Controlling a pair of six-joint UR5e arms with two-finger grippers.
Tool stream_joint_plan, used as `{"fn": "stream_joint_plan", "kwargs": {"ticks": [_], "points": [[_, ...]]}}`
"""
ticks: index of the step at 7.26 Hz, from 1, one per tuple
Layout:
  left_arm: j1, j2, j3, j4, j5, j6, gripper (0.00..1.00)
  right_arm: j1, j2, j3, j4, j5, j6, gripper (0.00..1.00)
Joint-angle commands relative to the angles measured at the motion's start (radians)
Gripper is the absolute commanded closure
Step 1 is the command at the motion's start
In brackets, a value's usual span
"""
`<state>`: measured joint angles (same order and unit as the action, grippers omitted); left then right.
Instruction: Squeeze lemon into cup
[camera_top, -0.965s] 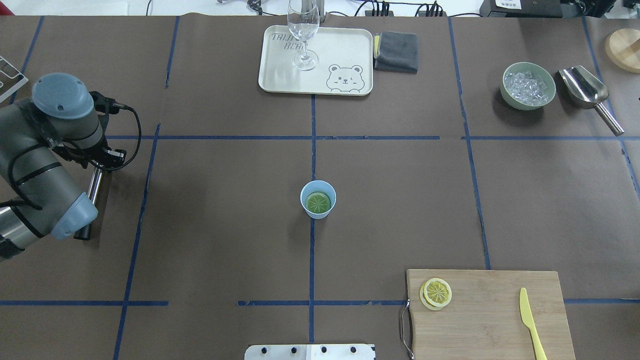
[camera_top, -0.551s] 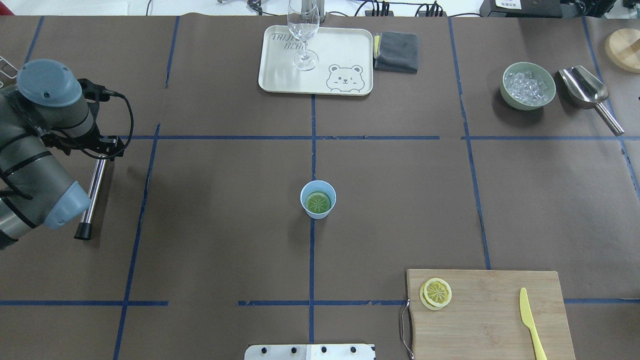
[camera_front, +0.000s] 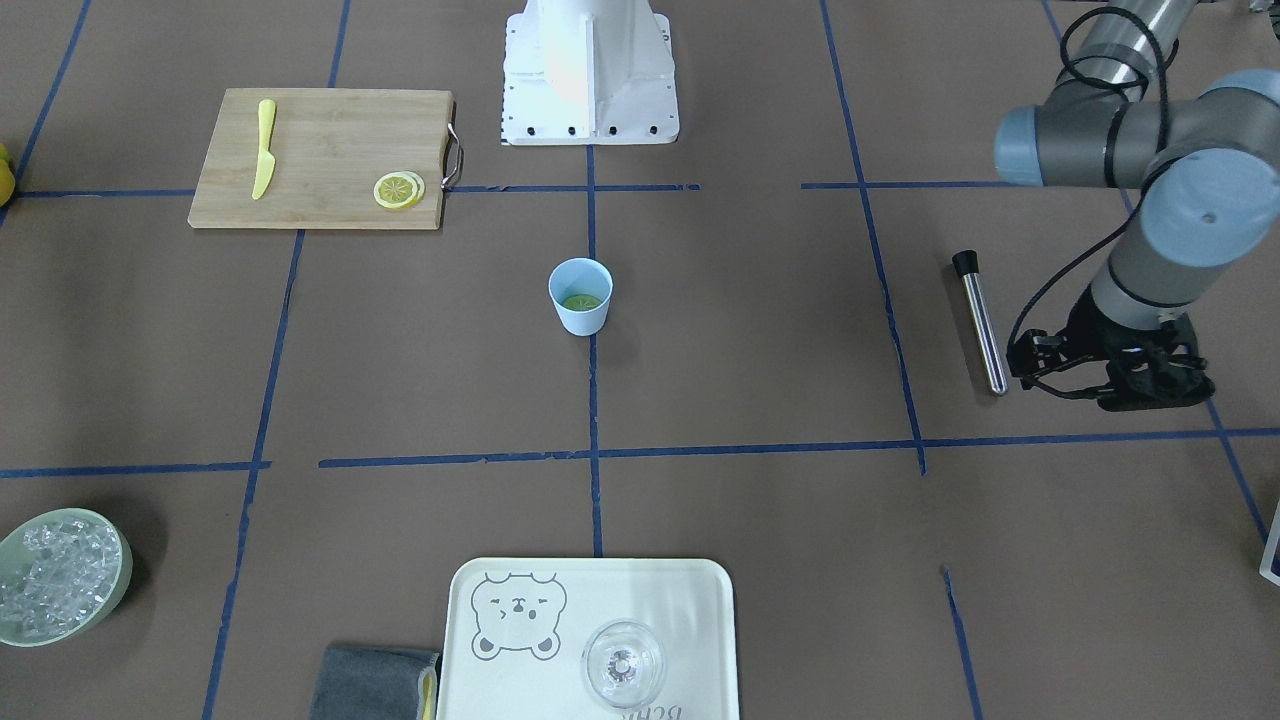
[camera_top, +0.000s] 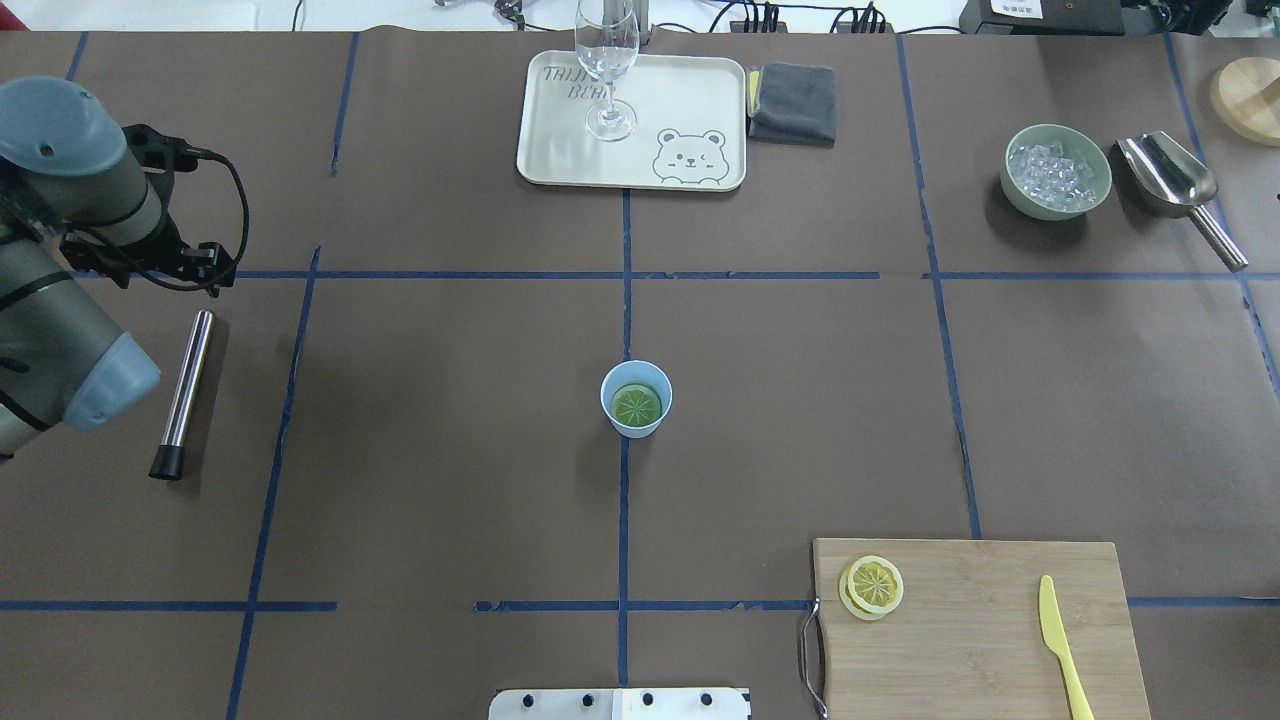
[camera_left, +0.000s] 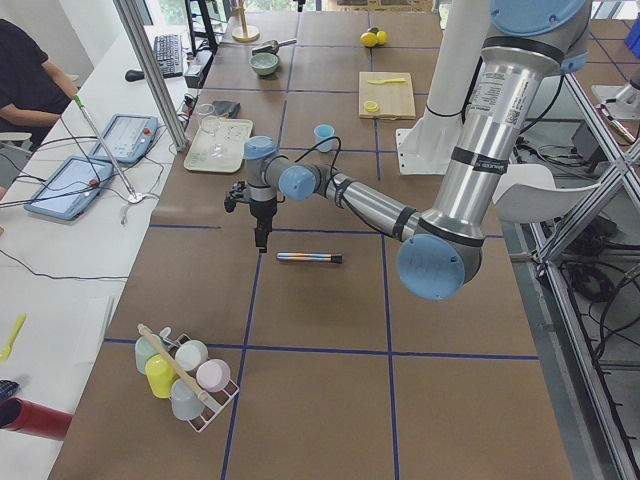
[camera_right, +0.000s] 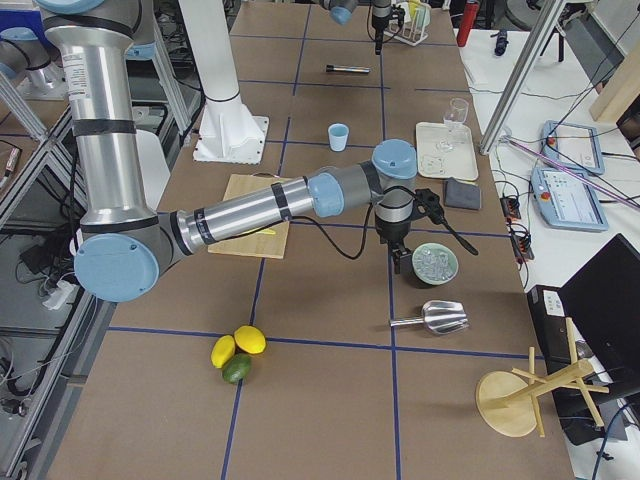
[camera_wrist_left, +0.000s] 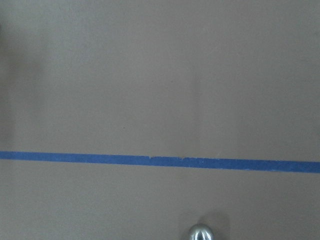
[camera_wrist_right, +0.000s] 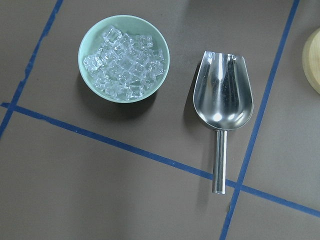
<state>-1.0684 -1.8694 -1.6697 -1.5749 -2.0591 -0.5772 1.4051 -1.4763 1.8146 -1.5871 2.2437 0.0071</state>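
The pale-blue cup (camera_top: 636, 398) stands at the table's middle and also shows in the front-facing view (camera_front: 580, 296). A lemon slice (camera_top: 637, 405) lies flat inside it and looks greenish. More lemon slices (camera_top: 873, 586) lie on the wooden cutting board (camera_top: 1000, 650). My left gripper (camera_front: 1150, 388) hangs over the table's left end, just beyond a metal rod (camera_top: 183, 392) lying there, and is apart from it. Its fingers are wide open. My right gripper (camera_right: 398, 262) shows only in the exterior right view, above the ice bowl (camera_right: 434, 263). It is open.
A tray (camera_top: 540, 150) with a clear glass (camera_top: 607, 70) and a grey cloth (camera_top: 794, 102) are at the far side. The green ice bowl (camera_top: 1058, 170) and a metal scoop (camera_top: 1170, 178) are far right. A yellow knife (camera_top: 1058, 640) lies on the board.
My left arm has drawn back toward the far left, off the rod's upper end. The rod lies where it was. The cup and slices have not moved.
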Motion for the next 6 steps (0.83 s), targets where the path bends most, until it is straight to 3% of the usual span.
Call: {"fn": "stream_joint_plan", "kwargs": {"ticks": [1,4,6], "points": [[-0.178,0.019,-0.005,0.009,-0.111,0.219,0.00,0.000,-0.009,-0.008,-0.002,0.011,0.001,0.00],[-0.413,0.163,0.031,0.009,-0.188,0.547,0.00,0.002,-0.019,-0.014,-0.005,0.014,-0.001,0.00],[-0.465,0.229,0.041,0.007,-0.178,0.634,0.00,0.002,-0.033,-0.032,-0.010,0.040,0.002,0.00]]}}
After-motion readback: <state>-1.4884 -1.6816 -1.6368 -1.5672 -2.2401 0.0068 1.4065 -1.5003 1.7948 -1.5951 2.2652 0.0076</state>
